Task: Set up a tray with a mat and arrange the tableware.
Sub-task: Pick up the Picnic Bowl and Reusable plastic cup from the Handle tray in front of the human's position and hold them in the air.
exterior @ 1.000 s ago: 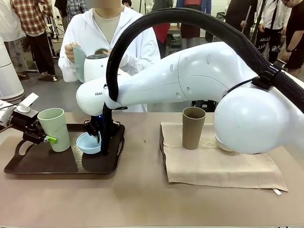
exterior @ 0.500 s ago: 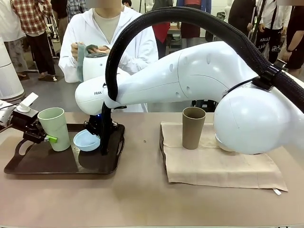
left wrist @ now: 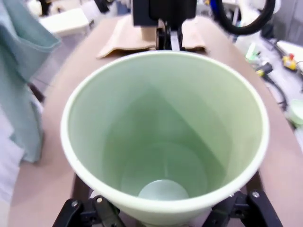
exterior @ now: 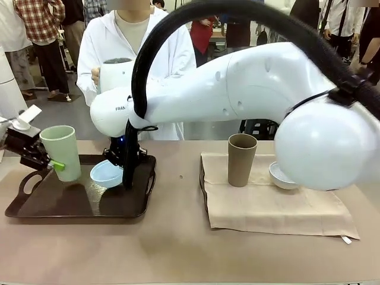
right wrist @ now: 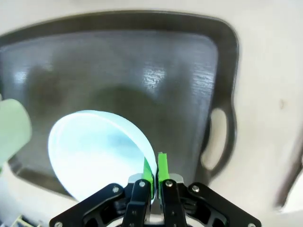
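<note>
Left tool (exterior: 52,164) grips the pale green cup (exterior: 61,147) over the tray (exterior: 71,209); right tool (right wrist: 155,170) pinches the rim of the light blue bowl (right wrist: 94,151).

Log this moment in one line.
left tool: grips green cup over tray | right tool: pinches blue bowl rim over tray | brown cup, white bowl: on mat

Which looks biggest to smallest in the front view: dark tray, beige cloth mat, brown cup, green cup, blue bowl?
1. beige cloth mat
2. dark plastic tray, slightly smaller
3. pale green plastic cup and brown plastic cup: about alike
4. light blue shallow bowl, tilted in the right gripper, so partly hidden
</note>
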